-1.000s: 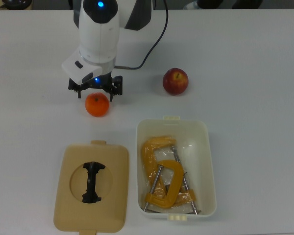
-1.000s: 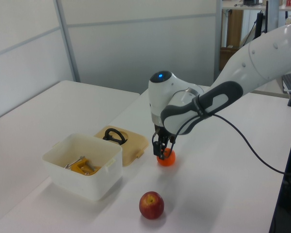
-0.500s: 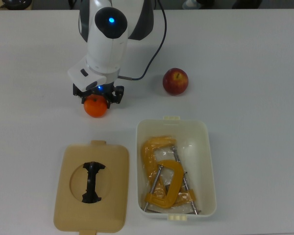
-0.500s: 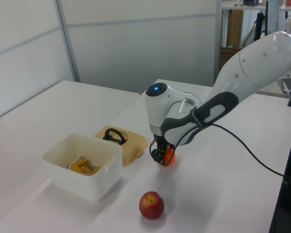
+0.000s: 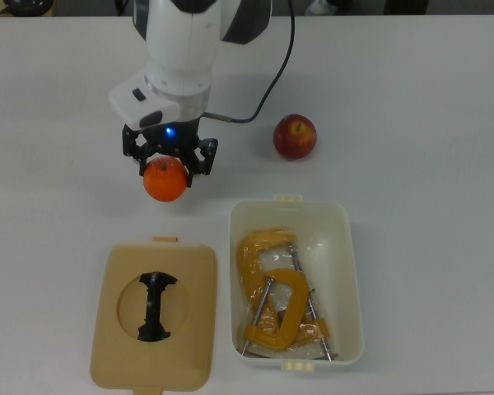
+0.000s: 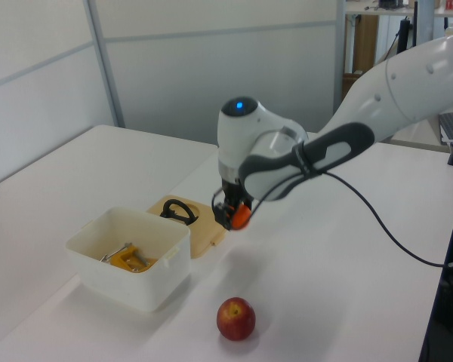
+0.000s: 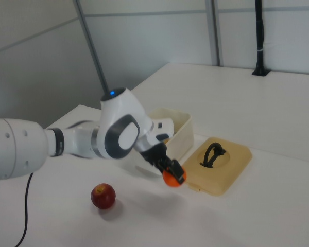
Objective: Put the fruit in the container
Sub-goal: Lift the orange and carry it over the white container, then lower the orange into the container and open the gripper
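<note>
Gripping the mandarin [image 5: 165, 180], my end effector [image 5: 170, 161] has its fingers clamped on either side of the fruit. In the left view and the right view the mandarin hangs clear of the bench [image 5: 428, 99], with a faint shadow below it. In the top view it sits between the tan lid [image 5: 154, 314] and the arm, above the lid's upper edge and off the container's [image 5: 346, 247] upper-left corner. The apple [image 5: 295, 137] rests on the bench, above the container in the top view, well apart from the end effector. I note two yellow-orange C-clamps [image 5: 273, 296] lying inside the container. A black handle-like piece [image 5: 153, 306] stands up from the lid's round recess.
</note>
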You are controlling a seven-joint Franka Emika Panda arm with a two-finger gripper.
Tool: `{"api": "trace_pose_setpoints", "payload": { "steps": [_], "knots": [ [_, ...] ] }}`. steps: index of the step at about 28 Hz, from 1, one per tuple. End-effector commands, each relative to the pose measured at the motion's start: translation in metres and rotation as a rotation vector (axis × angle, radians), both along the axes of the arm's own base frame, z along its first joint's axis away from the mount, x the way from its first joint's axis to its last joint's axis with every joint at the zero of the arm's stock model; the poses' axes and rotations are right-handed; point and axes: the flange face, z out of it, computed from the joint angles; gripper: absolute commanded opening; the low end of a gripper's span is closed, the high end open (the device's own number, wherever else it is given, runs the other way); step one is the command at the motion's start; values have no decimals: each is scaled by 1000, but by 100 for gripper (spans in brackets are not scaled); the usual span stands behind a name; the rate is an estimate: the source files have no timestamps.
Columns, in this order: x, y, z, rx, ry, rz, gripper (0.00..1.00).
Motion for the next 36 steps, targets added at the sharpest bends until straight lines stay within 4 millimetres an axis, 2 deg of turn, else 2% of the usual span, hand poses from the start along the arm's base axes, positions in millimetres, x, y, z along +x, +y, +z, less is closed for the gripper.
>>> {"api": "trace_pose_setpoints", "payload": {
  "steps": [1,3,10,14,15,18,22,23,24,25,30,36],
  "knots": [
    [4,1,39,46,-79,-35,0],
    [7,3,47,64,-97,-51,0],
    [30,59,71,144,-195,-166,0],
    [38,94,69,172,-216,-195,0],
    [44,110,67,177,-227,-206,0],
    [52,131,67,172,-260,-233,0],
    [65,156,54,158,-309,-287,2],
    [66,161,50,156,-315,-293,20],
    [67,164,43,152,-316,-303,53],
    [68,169,30,145,-309,-320,99],
    [62,195,18,115,-302,-284,100],
    [55,204,27,112,-292,-275,100]
  ]
}}
